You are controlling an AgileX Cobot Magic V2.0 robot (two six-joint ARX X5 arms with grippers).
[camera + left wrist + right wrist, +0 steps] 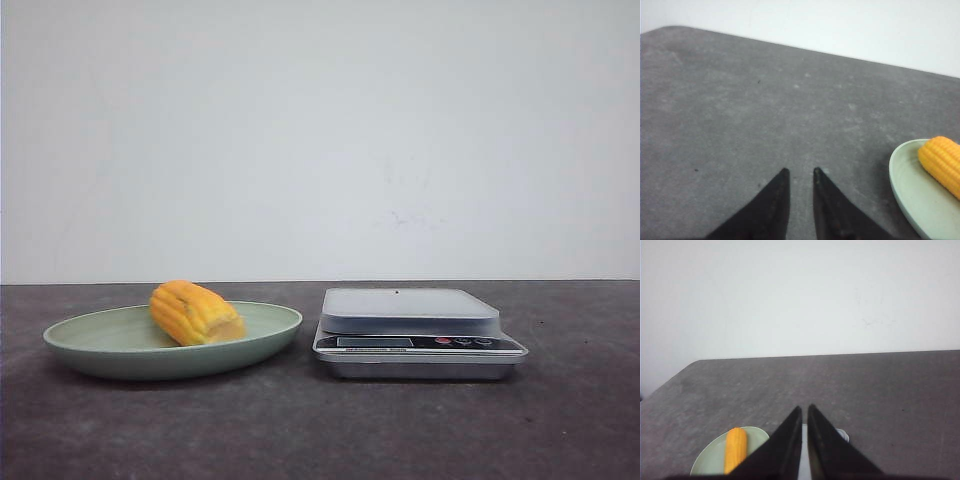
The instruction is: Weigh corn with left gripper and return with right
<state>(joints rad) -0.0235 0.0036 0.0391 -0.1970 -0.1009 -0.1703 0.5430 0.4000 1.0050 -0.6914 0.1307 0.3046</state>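
The corn is a short yellow-orange cob lying on a pale green plate at the table's left. It also shows in the left wrist view and the right wrist view. A silver digital scale with an empty platform stands just right of the plate. My left gripper hangs over bare table, to one side of the plate, its fingers close together and empty. My right gripper is shut and empty, set back from the scale and the plate. Neither gripper shows in the front view.
The dark grey table runs back to a plain white wall. The scale's display and buttons face the front.
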